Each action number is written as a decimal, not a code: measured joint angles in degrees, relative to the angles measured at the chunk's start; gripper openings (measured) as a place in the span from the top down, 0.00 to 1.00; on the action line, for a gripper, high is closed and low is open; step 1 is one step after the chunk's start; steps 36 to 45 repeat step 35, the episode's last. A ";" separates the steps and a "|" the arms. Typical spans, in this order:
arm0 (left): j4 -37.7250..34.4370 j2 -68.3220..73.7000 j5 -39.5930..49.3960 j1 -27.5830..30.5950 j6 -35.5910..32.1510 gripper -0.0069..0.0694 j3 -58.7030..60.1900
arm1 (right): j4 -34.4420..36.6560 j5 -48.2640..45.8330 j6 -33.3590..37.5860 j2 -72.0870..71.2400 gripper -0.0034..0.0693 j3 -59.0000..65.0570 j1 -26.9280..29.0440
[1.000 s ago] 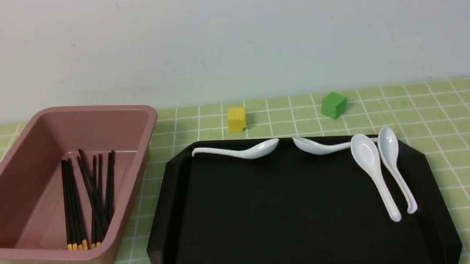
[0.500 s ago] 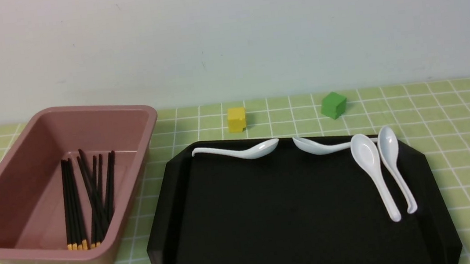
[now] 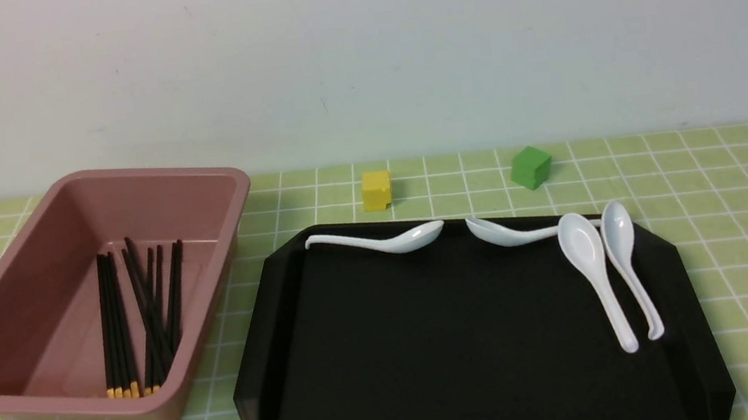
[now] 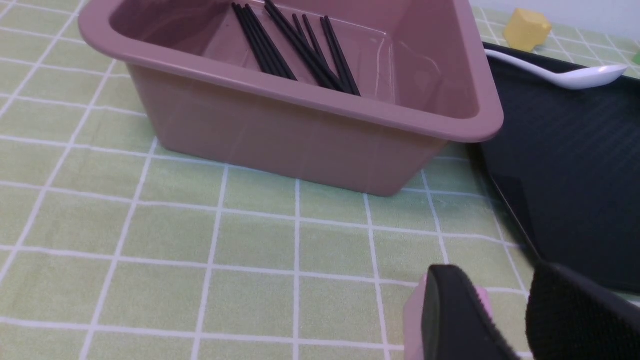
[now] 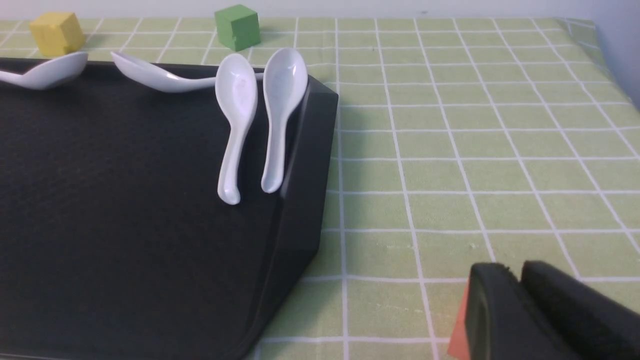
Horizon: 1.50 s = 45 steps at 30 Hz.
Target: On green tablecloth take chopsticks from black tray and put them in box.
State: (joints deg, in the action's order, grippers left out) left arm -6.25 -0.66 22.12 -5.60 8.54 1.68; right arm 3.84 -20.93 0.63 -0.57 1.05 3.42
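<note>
Nearest, the left claw (image 4: pixel 505 272) stands apart-fingered beside the tray, holding nothing visible; the right claw (image 5: pixel 516 267) shows a slight gap, likewise unladen, probably because the work looks finished. At the left of the front view, chopsticks (image 3: pixel 153 320) lie lengthwise in the box (image 3: pixel 193 168), perhaps to fit its floor (a few cross). Bare black tray (image 3: pixel 466 340) fills the lower middle, leaving reaching room; spoons (image 3: pixel 595 269) hug its far and right edges.

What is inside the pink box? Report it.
Black chopsticks lie inside the box, some crossing. Whatever lies beneath them is covered.
</note>
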 joint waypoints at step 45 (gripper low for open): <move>0.00 0.00 0.00 0.00 0.00 0.60 0.00 | 0.00 0.00 0.00 0.00 0.77 0.00 0.00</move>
